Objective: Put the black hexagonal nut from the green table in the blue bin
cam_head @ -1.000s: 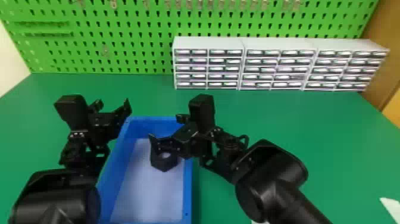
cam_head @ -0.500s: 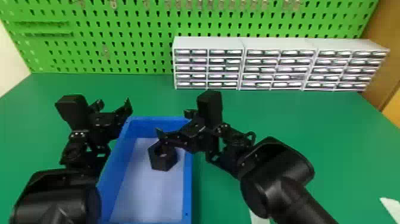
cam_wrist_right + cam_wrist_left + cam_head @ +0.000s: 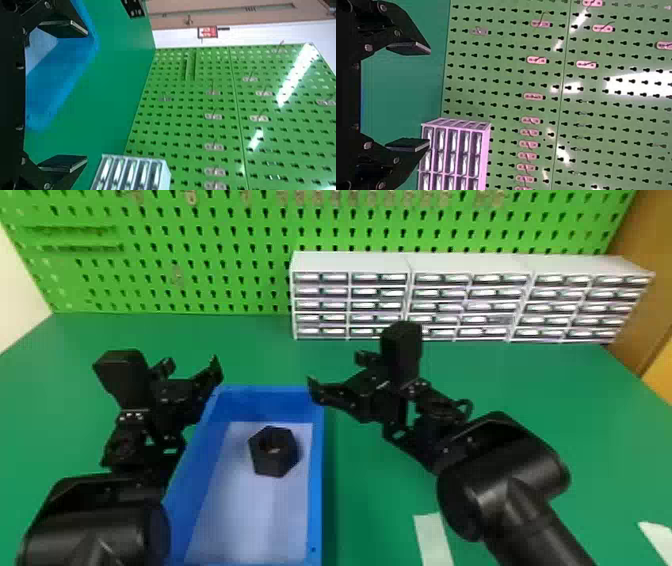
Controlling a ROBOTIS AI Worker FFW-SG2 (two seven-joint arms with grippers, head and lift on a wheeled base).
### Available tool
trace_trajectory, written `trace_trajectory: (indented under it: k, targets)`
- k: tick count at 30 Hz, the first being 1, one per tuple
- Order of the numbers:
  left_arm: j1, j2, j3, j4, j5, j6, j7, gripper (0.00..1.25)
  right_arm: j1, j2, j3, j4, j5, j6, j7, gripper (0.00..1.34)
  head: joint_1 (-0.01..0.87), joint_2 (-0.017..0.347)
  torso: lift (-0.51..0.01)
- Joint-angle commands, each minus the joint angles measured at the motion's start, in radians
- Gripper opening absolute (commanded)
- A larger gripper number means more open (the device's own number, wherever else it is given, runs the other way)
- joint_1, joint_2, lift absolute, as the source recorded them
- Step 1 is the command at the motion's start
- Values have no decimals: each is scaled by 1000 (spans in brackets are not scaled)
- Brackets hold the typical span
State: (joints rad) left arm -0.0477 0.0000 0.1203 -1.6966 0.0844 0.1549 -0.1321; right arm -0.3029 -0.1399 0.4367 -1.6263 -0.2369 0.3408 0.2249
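The black hexagonal nut point(image 3: 274, 454) lies flat on the pale floor of the blue bin point(image 3: 317, 490), toward its far right part, with its hole facing up. My right gripper point(image 3: 336, 371) is open beyond the bin's far right corner, apart from the nut. In the right wrist view the right gripper point(image 3: 86, 96) has widely spaced fingers, with part of the blue bin point(image 3: 65, 75) behind them. On the bin's left, my left gripper point(image 3: 193, 365) stays parked by the far left corner. The left gripper point(image 3: 429, 97) is open with nothing held in the left wrist view.
White drawer cabinets point(image 3: 350, 262) line the back of the green table point(image 3: 550, 400), in front of a green pegboard point(image 3: 240, 270). A white strip point(image 3: 433, 540) lies near the right forearm, another point(image 3: 657, 540) at the right edge.
The right gripper has drawn away from the nut, moving to the right and farther back, out over the bin's wall. The nut remains in the bin; the left arm has kept still.
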Motion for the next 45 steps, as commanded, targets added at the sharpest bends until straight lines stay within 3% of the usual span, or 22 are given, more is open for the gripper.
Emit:
trace_trajectory:
  k: [1,10,25,34,45]
  targets:
    - [-1,-3,-1,0,0,0,0,813,22,10,-64,-21,28,9,-1,1158,686,51,-97]
    - [0,-3,-1,0,-3,0,0,813,68,11,-180,-69,87,43,-1,1154,686,51,-97]
    - [0,-3,4,0,-6,2,2,812,142,36,-391,-141,185,69,-1,1154,686,51,-97]
    - [0,-3,4,0,-5,2,2,812,168,48,-470,-159,205,63,-1,1167,686,51,-97]
    - [2,-3,-1,2,-2,2,3,810,225,65,-543,-190,223,26,-1,1279,686,51,-97]
